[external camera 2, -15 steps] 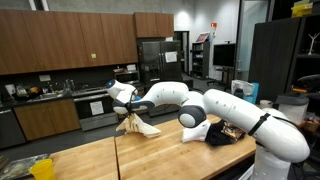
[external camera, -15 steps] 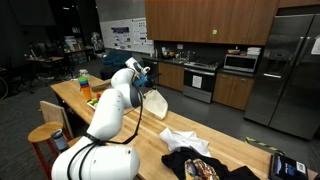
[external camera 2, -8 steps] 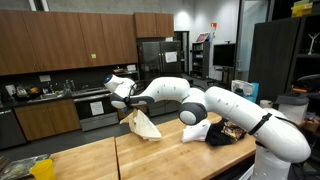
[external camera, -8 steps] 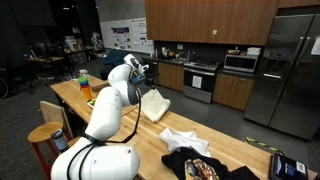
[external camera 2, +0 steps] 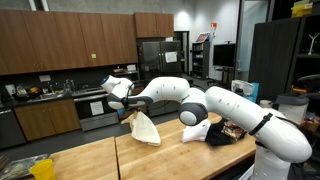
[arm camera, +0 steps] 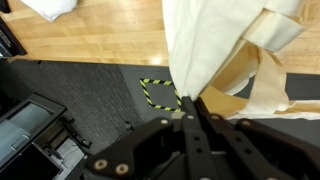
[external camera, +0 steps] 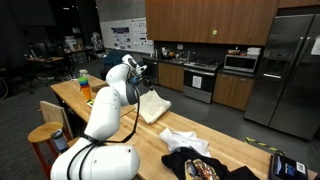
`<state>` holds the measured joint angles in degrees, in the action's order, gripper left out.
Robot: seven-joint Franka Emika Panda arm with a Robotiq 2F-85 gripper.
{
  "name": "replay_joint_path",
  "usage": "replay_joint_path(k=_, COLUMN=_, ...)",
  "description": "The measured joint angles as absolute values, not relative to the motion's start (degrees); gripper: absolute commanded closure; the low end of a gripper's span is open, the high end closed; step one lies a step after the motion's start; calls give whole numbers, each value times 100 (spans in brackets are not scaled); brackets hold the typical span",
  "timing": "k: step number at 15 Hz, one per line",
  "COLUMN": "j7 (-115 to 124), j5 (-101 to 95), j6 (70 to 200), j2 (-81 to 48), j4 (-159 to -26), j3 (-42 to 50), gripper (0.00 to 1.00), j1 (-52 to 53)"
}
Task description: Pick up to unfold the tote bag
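A cream tote bag [external camera: 152, 105] hangs with its lower part resting on the long wooden table [external camera: 128, 132] in a kitchen-style lab, lifted by the white Panda arm's gripper [external camera: 146, 84]. The bag droops as a loose, partly creased sheet of cloth with its lower part on the table, and whether anything lies inside it cannot be told. In the wrist view the gripper [arm camera: 192, 103] has its two dark fingers [arm camera: 186, 128] drawn together, with a fold of the tote bag [arm camera: 215, 40] pinched between the tips. The cloth spreads away from the fingertips and a cream strap [arm camera: 268, 88] loops off to one side. That view also shows the table [arm camera: 100, 40] edge, and below the table a dark floor marked with a yellow-and-black tape square [arm camera: 160, 93]. In both exterior views the bag hangs directly under the gripper [external camera 2: 128, 109], the tote bag [external camera 2: 146, 128] tapering up to the point where it is held. Elsewhere on the table, a crumpled white cloth [external camera: 182, 139] lies toward the arm's base, a black cloth [external camera: 200, 166] sits beside it near the table's end, and a stack of multicoloured cups [external camera: 83, 79] stands at the table's far end.
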<state>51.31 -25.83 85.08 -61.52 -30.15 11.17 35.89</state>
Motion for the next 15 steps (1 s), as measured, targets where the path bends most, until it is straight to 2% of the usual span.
replay_joint_path(k=5, j7=5287, j5=-2610, j6=8423, j2=-6166, j4=-3036, j3=1144, gripper=99, j1=3558)
replay_joint_path(k=15, j7=7177, j5=-2379, j6=7092, j2=-5553, j4=-3047, j3=1302, gripper=99, j1=2884)
